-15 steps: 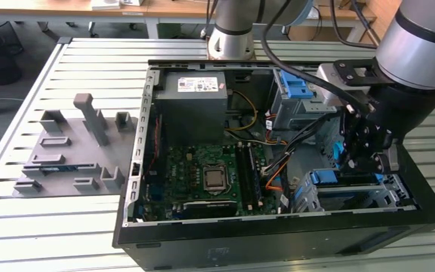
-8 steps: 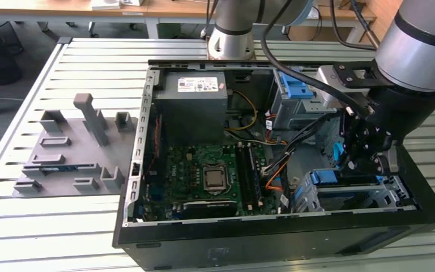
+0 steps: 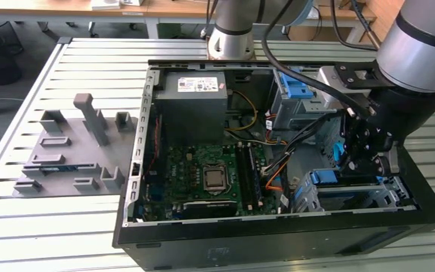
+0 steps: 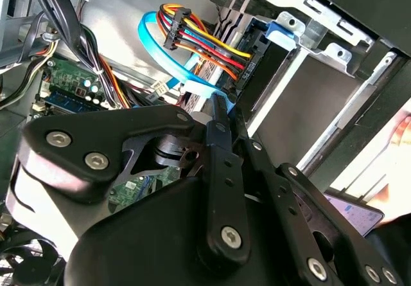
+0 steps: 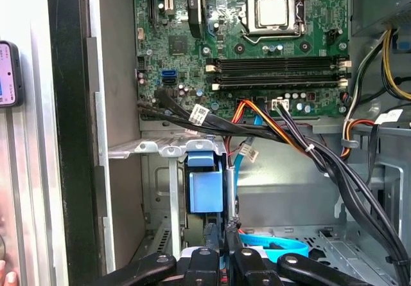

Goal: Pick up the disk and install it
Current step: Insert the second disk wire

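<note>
**Disk in the grip, at the mouth of the drive cage, not yet seated**

Nearest the cameras, the gripper (image 5: 225, 244) has its two fingers drawn almost together. In the first wrist view a thin blue-and-silver slab stands between them, and I take this to be the disk (image 5: 207, 193), pinched by its near end. The second wrist view shows the fingertips (image 4: 218, 116) meeting on the same blue-edged piece, so the hold looks firm, though the contact itself is partly hidden.

Just beyond the fingers, the disk stands on edge with its narrow side toward the wrist. Its long axis runs straight away from the gripper, toward the drive cage (image 5: 160, 148). In the exterior view the blue carrier (image 3: 338, 156) hangs just above the drive cage (image 3: 369, 190), beside the cage's blue latch (image 3: 325, 177). How deep the far end reaches into the slot is hidden.

By my judgement the pick-up is done and the install is under way. The disk lines up with the bay but is not seated, and the tool has not let go.

Farther from the drive cage, a bundle of cables (image 5: 276, 125) crosses close past its opening. Beyond them lies the motherboard (image 5: 257, 42). Farthest from the cage, outside the computer case (image 3: 278, 235), the grey fixture block (image 3: 66, 164) sits on the table.
</note>
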Controlling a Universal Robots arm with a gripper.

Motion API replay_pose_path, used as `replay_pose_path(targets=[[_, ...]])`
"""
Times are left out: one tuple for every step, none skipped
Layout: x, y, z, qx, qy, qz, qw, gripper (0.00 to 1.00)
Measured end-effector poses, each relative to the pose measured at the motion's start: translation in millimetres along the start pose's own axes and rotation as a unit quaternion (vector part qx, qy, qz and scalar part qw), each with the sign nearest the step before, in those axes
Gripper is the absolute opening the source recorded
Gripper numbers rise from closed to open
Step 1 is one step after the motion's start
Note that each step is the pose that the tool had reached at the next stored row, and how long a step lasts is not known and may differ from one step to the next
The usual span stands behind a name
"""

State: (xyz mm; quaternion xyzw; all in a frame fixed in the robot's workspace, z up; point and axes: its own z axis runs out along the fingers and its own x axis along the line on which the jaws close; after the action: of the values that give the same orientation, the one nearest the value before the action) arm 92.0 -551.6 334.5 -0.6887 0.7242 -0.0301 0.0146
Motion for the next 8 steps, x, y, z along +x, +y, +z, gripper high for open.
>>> replay_pose_path(targets=[[0.1,-0.1,0.0,0.0,-0.0001,0.0,1.0,0.16],[0.1,-0.1,0.1,0.0,-0.0002,0.0,1.0,0.16],[0.3,-0.1,0.3,0.0,-0.0003,0.0,1.0,0.16],[0.5,-0.1,0.5,0.0,-0.0003,0.0,1.0,0.16],[0.6,-0.2,0.6,0.0,-0.0003,0.0,1.0,0.16],[0.6,-0.2,0.7,0.0,-0.0003,0.0,1.0,0.16],[0.7,-0.2,0.8,0.0,-0.0005,0.0,1.0,0.16],[0.8,-0.4,0.9,-0.0001,-0.0009,0.0,1.0,0.16]])
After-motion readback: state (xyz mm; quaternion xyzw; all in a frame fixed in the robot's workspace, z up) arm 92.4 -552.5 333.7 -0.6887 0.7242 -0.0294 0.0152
